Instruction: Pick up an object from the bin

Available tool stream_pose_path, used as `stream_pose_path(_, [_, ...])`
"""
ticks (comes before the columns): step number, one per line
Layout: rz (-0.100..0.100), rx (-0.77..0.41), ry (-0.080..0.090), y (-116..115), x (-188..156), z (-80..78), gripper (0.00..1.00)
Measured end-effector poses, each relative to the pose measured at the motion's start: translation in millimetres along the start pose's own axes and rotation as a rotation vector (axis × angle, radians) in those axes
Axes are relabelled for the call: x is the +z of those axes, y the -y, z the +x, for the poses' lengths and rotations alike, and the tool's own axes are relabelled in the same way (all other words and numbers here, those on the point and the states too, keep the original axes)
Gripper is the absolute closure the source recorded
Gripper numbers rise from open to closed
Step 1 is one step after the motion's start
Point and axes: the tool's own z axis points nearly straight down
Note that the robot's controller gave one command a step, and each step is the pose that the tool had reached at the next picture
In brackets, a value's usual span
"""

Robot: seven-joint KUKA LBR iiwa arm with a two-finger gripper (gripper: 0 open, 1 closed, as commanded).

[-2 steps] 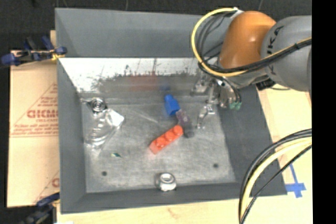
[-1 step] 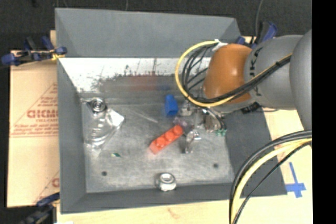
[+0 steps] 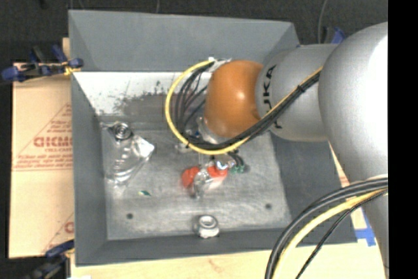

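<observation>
My gripper point(image 3: 204, 181) hangs low in the middle of the bin, below the orange cover on the wrist. It is right against a small red thing point(image 3: 189, 176) lying on the bin floor, and its tip overlaps that thing's right side. Part of the red thing is hidden by the gripper. A small round silver cap point(image 3: 206, 225) lies by the bin's near wall, just below the gripper.
A clear, crumpled plastic bottle point(image 3: 128, 155) lies on the left side of the bin floor, its neck pointing to the back. A tiny green scrap point(image 3: 144, 193) sits between the bottle and the red thing. The arm and its cables cover the bin's right back part.
</observation>
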Motion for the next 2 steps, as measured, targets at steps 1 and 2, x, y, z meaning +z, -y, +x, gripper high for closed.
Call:
stream_pose_path(1, [-0.002,0.003,0.005,0.3,-2.3,-1.5,1.0])
stream_pose_path(2, [-0.002,-0.038,-0.003,28.7,-134.4,-17.5,1.0])
